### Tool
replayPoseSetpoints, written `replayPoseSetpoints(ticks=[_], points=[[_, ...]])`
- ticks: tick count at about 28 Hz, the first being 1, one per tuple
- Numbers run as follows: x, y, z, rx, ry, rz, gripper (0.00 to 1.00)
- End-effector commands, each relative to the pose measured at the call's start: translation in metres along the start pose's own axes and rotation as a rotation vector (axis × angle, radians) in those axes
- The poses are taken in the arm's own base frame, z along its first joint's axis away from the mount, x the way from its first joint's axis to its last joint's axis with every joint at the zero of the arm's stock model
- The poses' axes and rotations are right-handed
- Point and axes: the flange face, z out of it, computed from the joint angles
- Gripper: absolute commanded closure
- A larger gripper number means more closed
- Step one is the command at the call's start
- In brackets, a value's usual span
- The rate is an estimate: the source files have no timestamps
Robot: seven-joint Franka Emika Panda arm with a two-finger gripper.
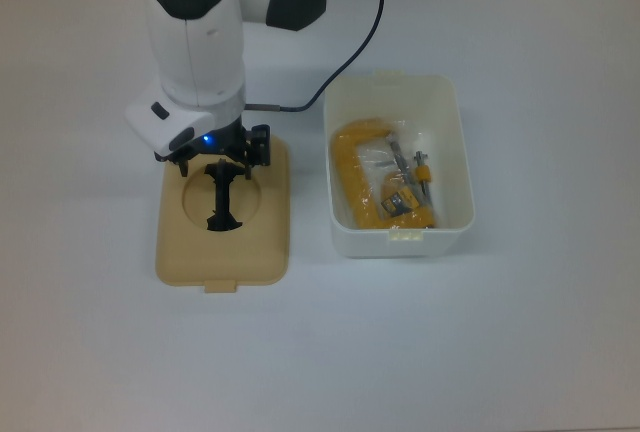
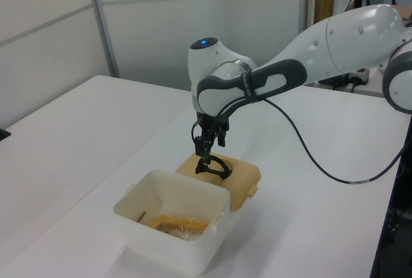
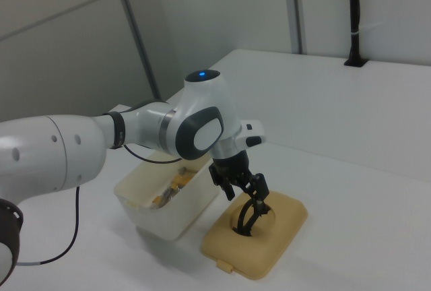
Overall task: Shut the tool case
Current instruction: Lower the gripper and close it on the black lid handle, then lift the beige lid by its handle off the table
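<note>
Gripper (image 2: 206,151) hangs right over the black handle (image 1: 220,200) at the beige lid's (image 1: 222,250) middle; its finger spread cannot be told. At the lid's 3 o'clock in the top view, the white box (image 1: 398,240) stands open, holding a yellow clamp (image 1: 362,180).

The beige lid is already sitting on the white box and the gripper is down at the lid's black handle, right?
Not quite. The top view shows the beige lid lying flat on the table, beside the white box, which stands open. The gripper is indeed down at the lid's black handle.
</note>
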Motion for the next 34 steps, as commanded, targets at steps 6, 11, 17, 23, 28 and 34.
replayPoseSetpoints(ticks=[6,11,17,23,28,34], points=[[0.001,-0.003,0.005,0.018,0.014,-0.021,0.67],[0.001,-0.002,0.004,0.035,0.018,-0.024,1.00],[0.001,-0.002,0.006,0.034,0.015,-0.039,1.00],[0.002,-0.002,0.013,0.033,0.007,-0.042,1.00],[0.002,-0.003,0.012,0.034,0.008,-0.049,1.00],[0.002,0.012,-0.002,0.034,0.027,-0.060,1.00]])
